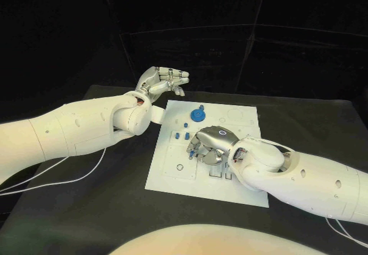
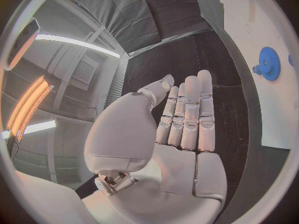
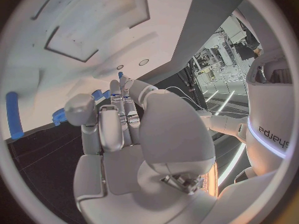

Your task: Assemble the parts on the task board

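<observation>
White flat task board (image 1: 173,172) bears no writing we can read. Nearest, our silver right hand (image 1: 208,146) hovers fingers-down over its middle; whether it holds anything, we cannot tell. Beyond lies a round blue gear part (image 1: 198,114). Farthest, our silver left hand (image 1: 161,81) hovers empty off the board's corner, fingers straight, side by side.

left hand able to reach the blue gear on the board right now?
Probably yes. The left hand is raised, holding nothing, just off the task board corner near the blue gear; nothing lies between them, and the right hand works nearer the robot.
</observation>
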Robot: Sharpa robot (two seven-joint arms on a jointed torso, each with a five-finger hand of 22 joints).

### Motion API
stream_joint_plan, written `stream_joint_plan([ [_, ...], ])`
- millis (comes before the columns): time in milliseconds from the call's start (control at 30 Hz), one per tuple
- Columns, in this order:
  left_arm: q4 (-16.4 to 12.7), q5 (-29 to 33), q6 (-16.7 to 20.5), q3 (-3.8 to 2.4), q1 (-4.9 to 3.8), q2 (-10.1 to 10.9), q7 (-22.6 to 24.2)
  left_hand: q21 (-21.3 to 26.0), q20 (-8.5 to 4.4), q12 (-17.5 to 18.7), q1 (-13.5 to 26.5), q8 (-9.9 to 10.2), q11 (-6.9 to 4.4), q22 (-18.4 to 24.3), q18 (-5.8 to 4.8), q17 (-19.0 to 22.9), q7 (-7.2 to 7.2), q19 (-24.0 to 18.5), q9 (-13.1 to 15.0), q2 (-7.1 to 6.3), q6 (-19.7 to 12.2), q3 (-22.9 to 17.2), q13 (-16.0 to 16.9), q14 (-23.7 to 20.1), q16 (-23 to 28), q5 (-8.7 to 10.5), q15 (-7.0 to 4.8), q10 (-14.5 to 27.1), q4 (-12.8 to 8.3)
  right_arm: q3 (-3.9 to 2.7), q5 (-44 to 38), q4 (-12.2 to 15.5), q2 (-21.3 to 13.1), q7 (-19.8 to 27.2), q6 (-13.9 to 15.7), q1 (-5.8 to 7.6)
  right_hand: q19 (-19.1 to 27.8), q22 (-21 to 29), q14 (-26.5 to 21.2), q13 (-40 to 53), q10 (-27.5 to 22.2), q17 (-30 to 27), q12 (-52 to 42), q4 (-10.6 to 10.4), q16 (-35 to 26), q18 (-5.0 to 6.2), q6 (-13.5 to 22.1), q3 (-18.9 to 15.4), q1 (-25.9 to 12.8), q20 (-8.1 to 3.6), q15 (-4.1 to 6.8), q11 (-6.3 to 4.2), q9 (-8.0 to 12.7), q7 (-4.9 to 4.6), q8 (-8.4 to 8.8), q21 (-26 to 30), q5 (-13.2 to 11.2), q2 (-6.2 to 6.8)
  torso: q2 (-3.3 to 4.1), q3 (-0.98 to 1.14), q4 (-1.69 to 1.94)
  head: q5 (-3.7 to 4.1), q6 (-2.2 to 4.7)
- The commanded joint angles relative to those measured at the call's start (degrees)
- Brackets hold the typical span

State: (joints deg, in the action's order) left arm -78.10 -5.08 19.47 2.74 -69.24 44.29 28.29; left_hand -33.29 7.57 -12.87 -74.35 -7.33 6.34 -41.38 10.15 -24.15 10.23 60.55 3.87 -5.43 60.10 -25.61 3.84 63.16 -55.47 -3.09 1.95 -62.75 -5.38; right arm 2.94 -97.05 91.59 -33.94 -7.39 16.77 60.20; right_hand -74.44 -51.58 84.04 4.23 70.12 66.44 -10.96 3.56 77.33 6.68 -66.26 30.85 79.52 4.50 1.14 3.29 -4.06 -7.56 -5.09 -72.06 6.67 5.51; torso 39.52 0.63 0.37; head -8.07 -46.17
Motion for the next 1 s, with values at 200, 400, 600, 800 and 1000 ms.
stream_joint_plan([
  [200,0.0,0.1,-0.6,-0.05,-0.09,0.0,0.1,0.3,0.15,-0.3,-0.3,-0.1,0.21,0.1,0.26,0.1,0.3,-0.4,0.0,0.5,-0.1,0.2,0.0,-0.2,0.2,0.15,0.01,0.3,0.0,0.01,-1.1,-0.2,0.1,-0.2,-1.9,0.02,-0.3,0.0,2.0,-0.1,0.0,0.1,0.3,0.0,0.4,0.21,0.1,0.4,-0.6,0.22,-0.01,0.36,0.0,-0.39,-0.08,-0.2,0.0,-0.19,-0.03,-0.05,0.0,-0.25,-0.37],
  [400,0.0,0.1,-0.7,-0.05,-0.09,0.0,0.0,0.3,0.15,-0.3,-0.3,-0.1,0.21,0.1,0.26,0.1,0.3,-0.4,0.0,0.5,-0.1,0.2,0.0,-0.2,0.2,0.15,0.01,0.3,0.0,0.03,-1.4,-0.6,0.5,-0.4,-2.4,-0.03,-0.3,0.0,2.0,-0.1,-0.1,0.0,0.3,0.0,0.4,0.22,0.1,0.4,-0.6,0.22,-0.01,0.37,0.0,-0.4,-0.07,-0.2,0.0,-0.2,0.03,-0.02,-0.02,-0.38,-0.47],
  [600,0.0,0.1,-0.8,-0.05,-0.09,0.0,0.0,0.3,0.15,-0.3,-0.3,-0.1,0.21,0.1,0.26,0.1,0.3,-0.4,0.0,0.5,-0.1,0.2,0.0,-0.2,0.2,0.15,0.01,0.3,0.0,0.06,-1.6,-0.7,0.8,-0.6,-2.9,-0.12,-0.3,0.0,2.0,-0.1,-0.1,0.0,0.3,0.0,0.4,0.22,0.1,0.4,-0.6,0.22,-0.01,0.37,0.0,-0.4,-0.07,-0.2,0.0,-0.2,-0.02,-0.03,-0.07,-0.46,-0.64],
  [800,0.0,0.1,-0.8,-0.05,-0.09,0.0,-0.1,0.3,0.15,-0.3,-0.3,-0.1,0.21,0.1,0.26,0.1,0.3,-0.4,0.0,0.5,-0.1,0.2,0.0,-0.2,0.2,0.15,0.01,0.3,0.0,0.1,-1.7,-0.8,0.9,-0.7,-3.4,-0.18,-0.3,0.0,2.0,-0.1,-0.1,0.0,0.4,0.0,0.4,0.23,0.1,0.3,-0.7,0.24,-0.03,0.38,0.0,-0.41,-0.05,-0.2,-0.1,-0.22,-0.03,-0.04,0.0,-0.47,-0.85],
  [1000,0.0,0.1,-0.8,-0.05,-0.09,0.0,-0.2,0.4,0.17,-0.3,-0.2,-0.1,0.26,0.1,0.26,0.2,0.36,-0.4,0.0,0.48,-0.2,0.3,0.0,-0.2,0.2,0.15,0.04,0.4,0.0,0.12,-1.9,-0.9,1.0,-0.8,-3.8,-0.21,-0.2,0.1,2.0,-0.1,-0.1,0.0,0.4,-0.1,0.4,0.23,0.1,0.3,-0.7,0.24,-0.03,0.38,0.0,-0.41,-0.05,-0.2,-0.1,-0.23,-0.01,-0.01,-0.03,-0.67,-1.0],
])
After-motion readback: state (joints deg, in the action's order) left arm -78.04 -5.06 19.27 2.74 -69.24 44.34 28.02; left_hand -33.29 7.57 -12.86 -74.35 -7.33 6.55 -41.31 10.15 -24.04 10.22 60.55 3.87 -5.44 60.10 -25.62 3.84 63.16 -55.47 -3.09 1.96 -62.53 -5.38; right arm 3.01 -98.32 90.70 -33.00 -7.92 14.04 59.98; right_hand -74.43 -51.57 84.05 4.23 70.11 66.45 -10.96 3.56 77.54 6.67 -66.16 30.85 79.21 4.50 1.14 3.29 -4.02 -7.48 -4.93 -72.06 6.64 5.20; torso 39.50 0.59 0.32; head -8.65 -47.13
